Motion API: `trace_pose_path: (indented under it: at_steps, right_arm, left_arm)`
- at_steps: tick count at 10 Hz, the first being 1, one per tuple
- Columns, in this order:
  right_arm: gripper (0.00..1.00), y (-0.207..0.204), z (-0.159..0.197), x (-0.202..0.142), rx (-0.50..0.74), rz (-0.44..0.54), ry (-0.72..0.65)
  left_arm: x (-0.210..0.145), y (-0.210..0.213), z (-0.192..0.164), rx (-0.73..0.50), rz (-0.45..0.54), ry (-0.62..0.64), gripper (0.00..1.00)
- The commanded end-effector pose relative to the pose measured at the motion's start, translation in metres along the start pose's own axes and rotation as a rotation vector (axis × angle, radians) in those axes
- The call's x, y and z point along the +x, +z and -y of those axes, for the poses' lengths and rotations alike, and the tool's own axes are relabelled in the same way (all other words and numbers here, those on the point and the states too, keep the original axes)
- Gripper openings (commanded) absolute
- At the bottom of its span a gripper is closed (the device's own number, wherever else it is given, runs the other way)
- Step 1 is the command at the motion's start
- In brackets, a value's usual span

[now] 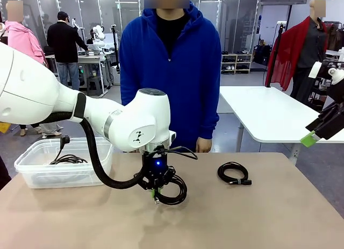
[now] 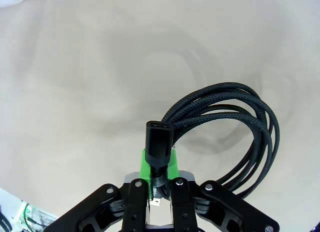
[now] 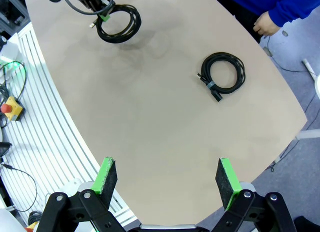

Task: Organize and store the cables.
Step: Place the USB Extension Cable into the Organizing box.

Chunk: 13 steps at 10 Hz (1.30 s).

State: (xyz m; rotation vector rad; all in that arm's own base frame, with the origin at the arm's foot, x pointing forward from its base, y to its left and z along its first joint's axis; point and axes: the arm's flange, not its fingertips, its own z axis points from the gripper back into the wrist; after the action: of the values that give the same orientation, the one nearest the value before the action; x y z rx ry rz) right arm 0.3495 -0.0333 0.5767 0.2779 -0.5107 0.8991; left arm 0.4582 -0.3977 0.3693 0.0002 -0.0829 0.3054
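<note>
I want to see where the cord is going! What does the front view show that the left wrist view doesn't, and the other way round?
Front view: a clear plastic bin with a black cable inside, a second coiled cable lying farther right, and a person in a blue hoodie. Left wrist view: close up, the cord's braided weave and its plug end pinched between green pads. Both: the left claw shut on a coiled cable, and the tan table.

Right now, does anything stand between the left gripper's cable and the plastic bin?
Nothing visible does: bare table runs from the held cable in the left gripper to the bin; the loose cable lies opposite.
</note>
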Motion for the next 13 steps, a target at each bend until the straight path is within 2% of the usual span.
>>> trace_pose_path:
  at_steps: [1, 5, 6, 8, 9, 13]
  right_arm:
    - [1.0, -0.001, -0.001, 0.0, 0.011, 0.01, 0.007]
    - [1.0, -0.001, -0.001, 0.0, 0.011, 0.01, 0.007]
    - [1.0, -0.001, -0.001, 0.0, 0.011, 0.01, 0.007]
    - [1.0, -0.001, -0.001, 0.0, 0.011, 0.01, 0.007]
    - [1.0, -0.001, -0.001, 0.0, 0.011, 0.01, 0.007]
    - [1.0, -0.001, -0.001, 0.0, 0.011, 0.01, 0.007]
  left_arm:
    - [0.001, -0.001, 0.0, -0.005, -0.001, 0.011, 0.0]
    - [0.001, -0.001, 0.0, -0.005, -0.001, 0.011, 0.0]
    - [0.001, -0.002, -0.001, 0.003, -0.002, 0.002, 0.14]
    - [0.008, 0.037, -0.017, -0.034, 0.061, -0.067, 0.14]
    - [0.01, 0.058, -0.027, -0.044, 0.066, -0.102, 0.14]
    - [0.027, 0.092, -0.059, 0.001, 0.04, -0.307, 0.14]
